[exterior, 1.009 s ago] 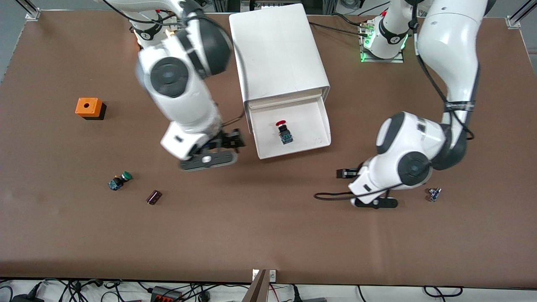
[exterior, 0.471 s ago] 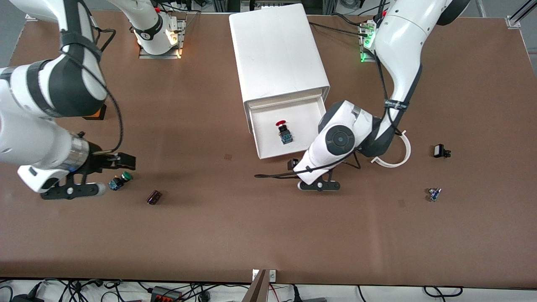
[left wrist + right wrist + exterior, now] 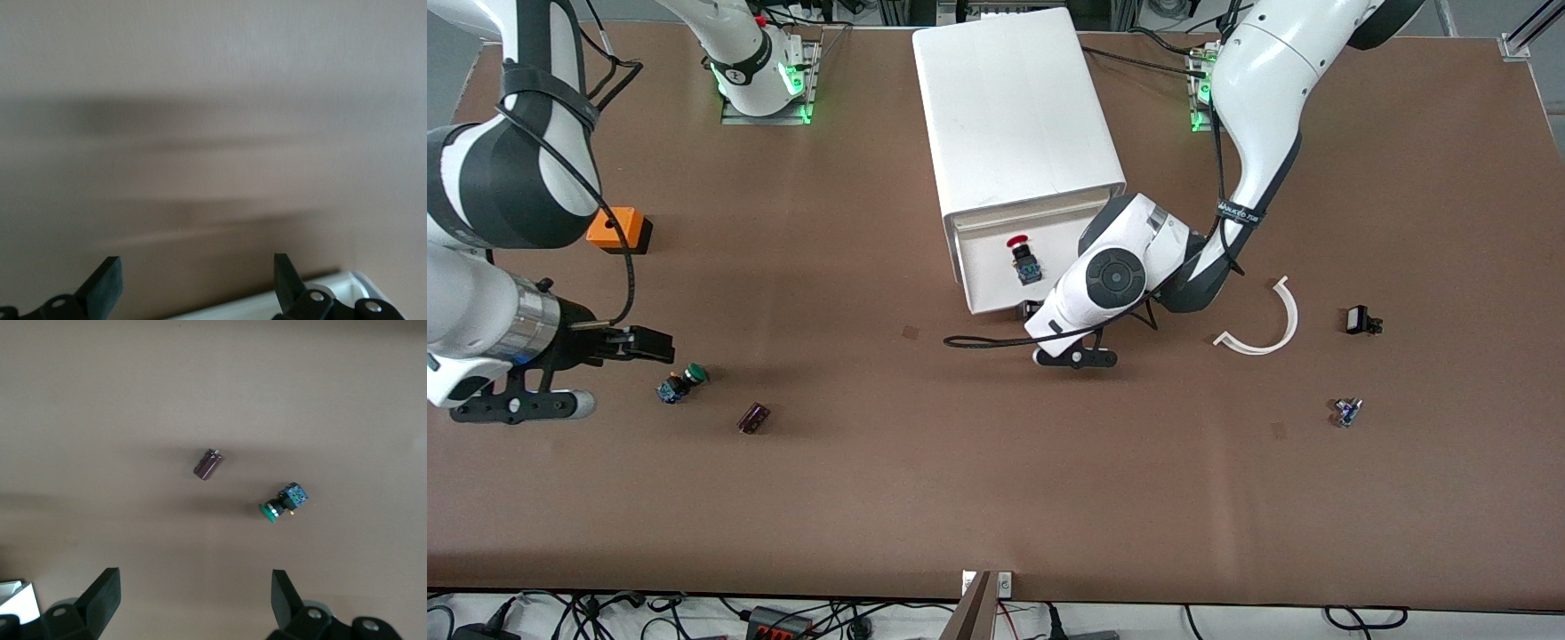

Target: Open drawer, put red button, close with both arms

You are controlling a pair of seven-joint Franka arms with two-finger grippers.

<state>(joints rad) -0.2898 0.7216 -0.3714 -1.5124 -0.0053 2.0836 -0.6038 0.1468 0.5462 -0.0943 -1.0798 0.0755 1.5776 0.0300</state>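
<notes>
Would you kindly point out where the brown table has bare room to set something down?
Bare: the wide strip of brown table nearest the front camera. Crowded: the open white plastic drawer front, with the left gripper there; the right gripper hovers beside the green-capped button.

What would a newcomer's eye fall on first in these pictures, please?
Probably the big white cabinet midway along the table's edge by the robots' bases, its drawer partly out with the red button lying inside. The left gripper, fingers open, sits at the drawer's front edge; the right gripper, also open, waits by the green button.
</notes>
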